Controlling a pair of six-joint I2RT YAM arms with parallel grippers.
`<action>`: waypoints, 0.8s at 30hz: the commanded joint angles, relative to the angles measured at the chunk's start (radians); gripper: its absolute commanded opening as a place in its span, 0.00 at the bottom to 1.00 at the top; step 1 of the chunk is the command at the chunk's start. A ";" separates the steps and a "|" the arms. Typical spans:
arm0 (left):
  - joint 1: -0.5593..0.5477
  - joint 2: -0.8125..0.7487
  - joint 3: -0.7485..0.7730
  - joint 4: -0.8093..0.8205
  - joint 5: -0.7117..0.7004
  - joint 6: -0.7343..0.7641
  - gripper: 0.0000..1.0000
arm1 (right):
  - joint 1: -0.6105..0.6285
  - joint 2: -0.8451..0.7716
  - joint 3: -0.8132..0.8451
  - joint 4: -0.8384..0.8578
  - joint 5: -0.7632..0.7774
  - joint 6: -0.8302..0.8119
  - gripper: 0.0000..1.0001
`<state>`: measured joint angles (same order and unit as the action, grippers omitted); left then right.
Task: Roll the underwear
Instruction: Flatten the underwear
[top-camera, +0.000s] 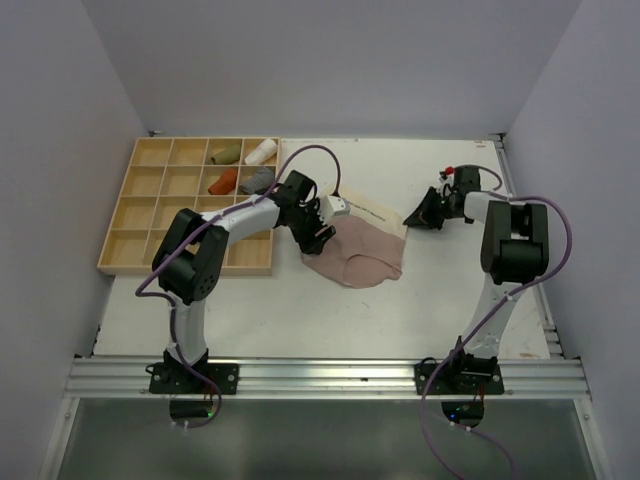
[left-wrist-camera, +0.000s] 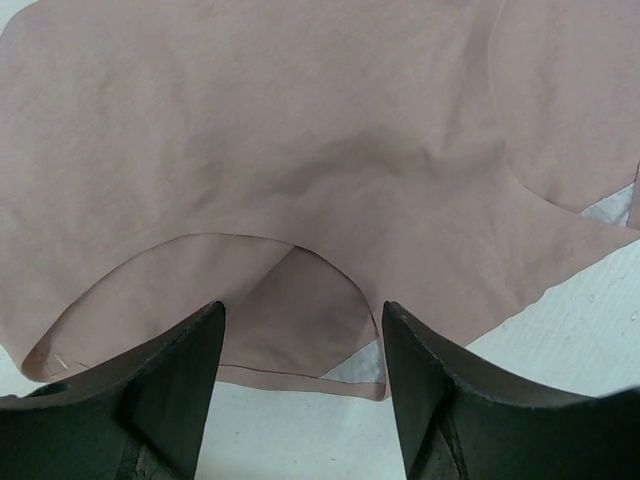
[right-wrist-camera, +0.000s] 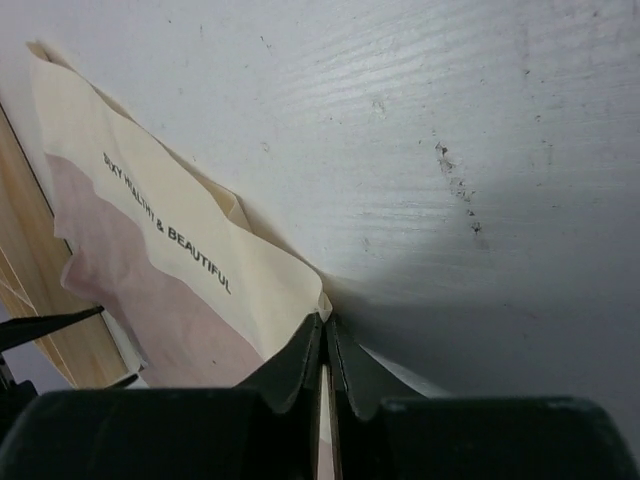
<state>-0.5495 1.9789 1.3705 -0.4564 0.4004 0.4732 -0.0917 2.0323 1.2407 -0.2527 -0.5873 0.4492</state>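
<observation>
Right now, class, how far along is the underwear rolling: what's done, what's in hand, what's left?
Done, it seems: a rust-orange roll sits in the wooden tray. In hand: the right hand pinches the waistband corner of the beige-pink underwear, which lies flat; the left hand hovers open over it. Left: rolling it.

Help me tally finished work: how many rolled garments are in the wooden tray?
4. Olive roll and white roll in the two right compartments of the tray's far row; rust-orange roll and grey roll just nearer. The left arm may hide others.
</observation>
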 joint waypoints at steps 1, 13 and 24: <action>0.010 -0.017 0.016 0.018 -0.015 0.001 0.68 | -0.014 -0.010 0.019 -0.034 0.086 -0.076 0.00; 0.011 0.004 0.015 -0.010 0.055 0.016 0.63 | 0.038 -0.284 -0.029 -0.174 0.291 -0.316 0.00; 0.037 -0.060 0.064 0.168 0.006 -0.065 0.67 | -0.014 -0.280 0.068 -0.277 0.379 -0.441 0.42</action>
<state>-0.5320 1.9800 1.3724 -0.4194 0.4301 0.4480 -0.0723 1.8423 1.2587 -0.5159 -0.2260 0.0628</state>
